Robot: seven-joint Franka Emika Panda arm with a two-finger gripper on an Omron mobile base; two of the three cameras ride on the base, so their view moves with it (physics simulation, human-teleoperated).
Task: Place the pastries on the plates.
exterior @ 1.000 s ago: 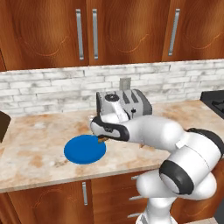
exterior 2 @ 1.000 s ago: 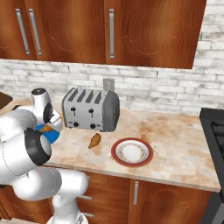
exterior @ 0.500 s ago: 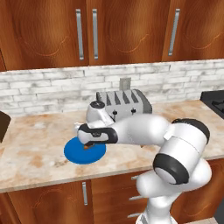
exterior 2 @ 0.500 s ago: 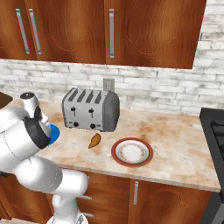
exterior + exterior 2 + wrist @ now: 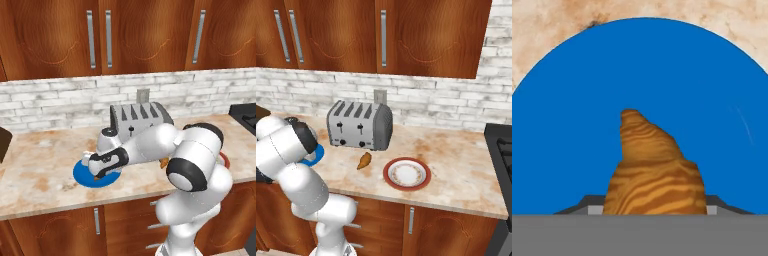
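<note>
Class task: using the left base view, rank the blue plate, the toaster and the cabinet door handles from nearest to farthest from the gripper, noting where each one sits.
1. Blue plate: on the counter directly beneath the gripper.
2. Toaster: on the counter behind it, against the brick wall.
3. Cabinet door handles: high above, on the wooden doors.

Toaster (image 5: 141, 119) stands close behind blue plate (image 5: 82, 174).

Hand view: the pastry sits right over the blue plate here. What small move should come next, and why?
Probably open the gripper and let go. The held pastry is between the fingers with the blue plate spread under it, and the hand is low over that plate on the counter. Whether it already touches the plate I cannot tell, so a slight lowering first may be safer.
</note>
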